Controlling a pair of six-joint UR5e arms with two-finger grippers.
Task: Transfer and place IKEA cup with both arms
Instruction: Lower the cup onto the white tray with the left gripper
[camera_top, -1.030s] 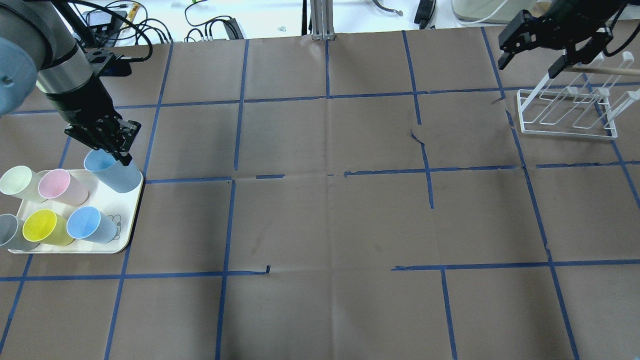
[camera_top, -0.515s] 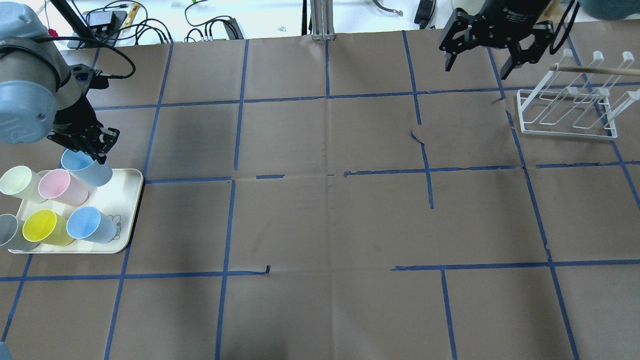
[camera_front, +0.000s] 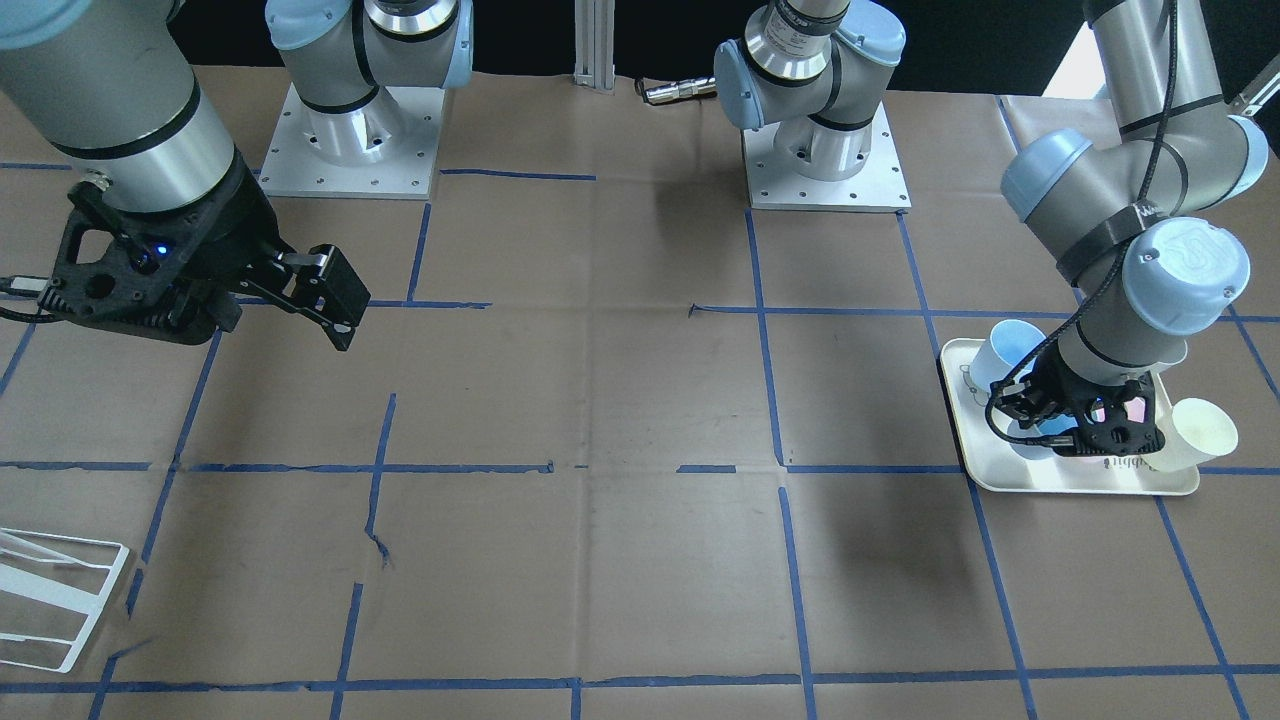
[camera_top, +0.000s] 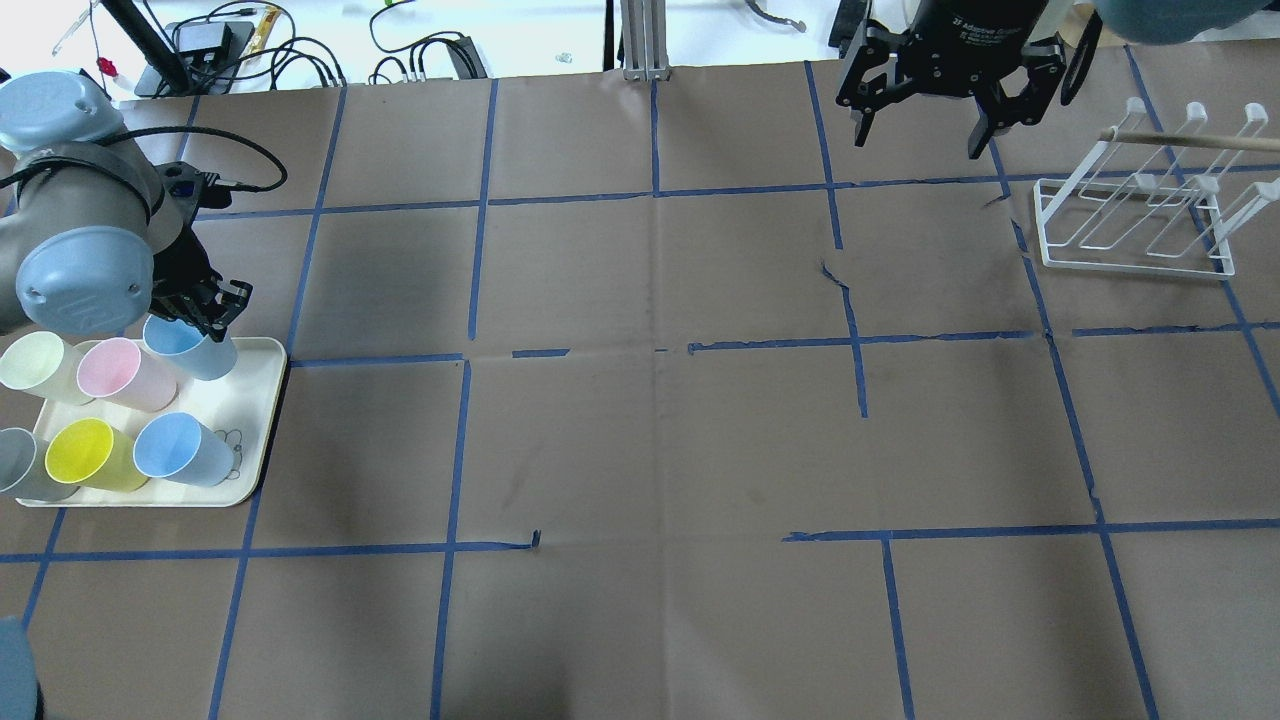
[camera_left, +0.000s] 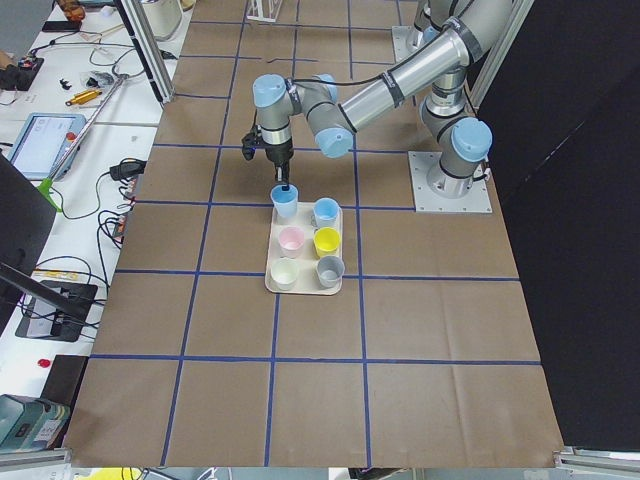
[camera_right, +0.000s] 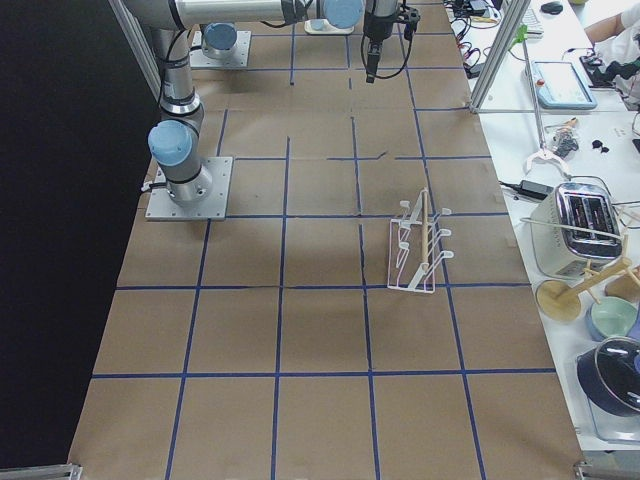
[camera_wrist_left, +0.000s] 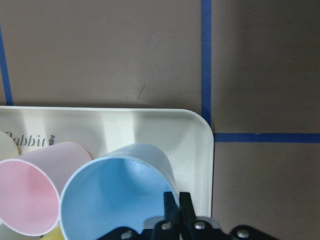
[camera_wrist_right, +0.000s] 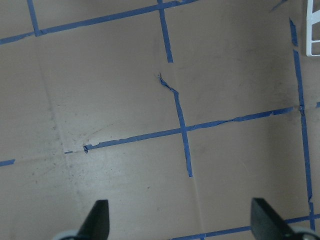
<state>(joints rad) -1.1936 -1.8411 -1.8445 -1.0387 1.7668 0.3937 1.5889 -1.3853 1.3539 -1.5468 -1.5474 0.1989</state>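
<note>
Left end effector is pinched narrow on the rim wall of the IKEA cup, a small pale blue tapered plastic tumbler. One finger is inside the mouth and one outside. The cup is at the far corner of the cream rounded-corner plastic tray, just beside a pink plastic tumbler. Whether its base rests on the tray or has cleared it I cannot tell.

The cup looks light, thin-walled and smooth. I judge it will weigh almost nothing, but it may flex or swing under a one-sided rim pinch. For the hand-over, the better hold for the other arm is probably across the body below the rim, where the taper narrows.

Only the left wrist view shows the pinch itself. In the overhead view the arm's wrist covers that contact. The overhead view adds the right end effector, spread wide over the brown paper counter with blue tape grid, near the white wire rack. It also shows the second pale blue tumbler on the tray's near side. The right wrist view confirms the wide spread, with nothing between the fingers.
</note>
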